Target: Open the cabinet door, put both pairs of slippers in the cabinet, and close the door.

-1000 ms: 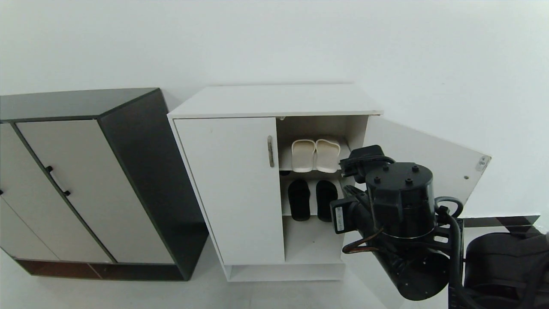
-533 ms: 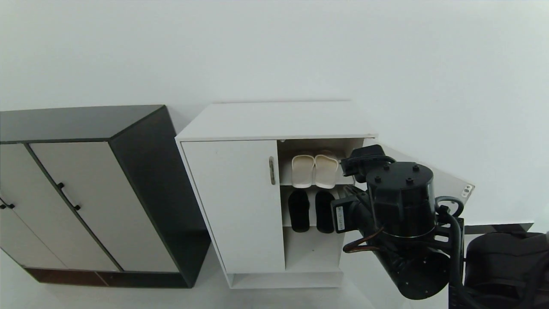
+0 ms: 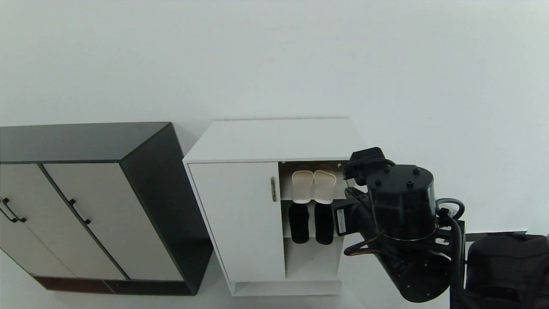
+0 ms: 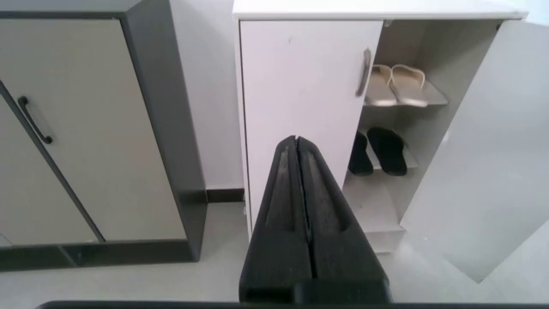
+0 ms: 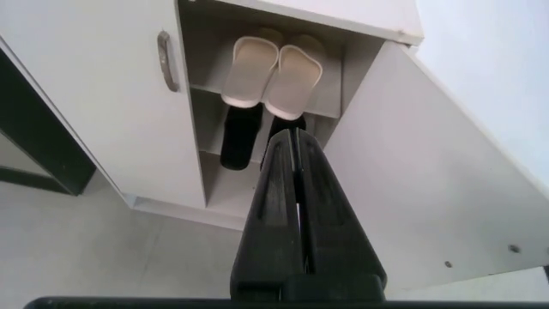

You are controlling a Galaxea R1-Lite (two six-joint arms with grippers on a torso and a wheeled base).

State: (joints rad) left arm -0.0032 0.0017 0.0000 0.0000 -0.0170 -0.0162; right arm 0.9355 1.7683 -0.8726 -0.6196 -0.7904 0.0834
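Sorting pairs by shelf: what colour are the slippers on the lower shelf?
The lower-shelf slippers are black, clearest in the left wrist view.

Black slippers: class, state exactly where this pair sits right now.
In the head view, the black slippers sit on the second shelf of the white cabinet, in its open right half, directly below the white slippers.

White cabinet [image 3: 274, 140] open, cream slippers [image 3: 318, 187] above black slippers [image 3: 299, 223]
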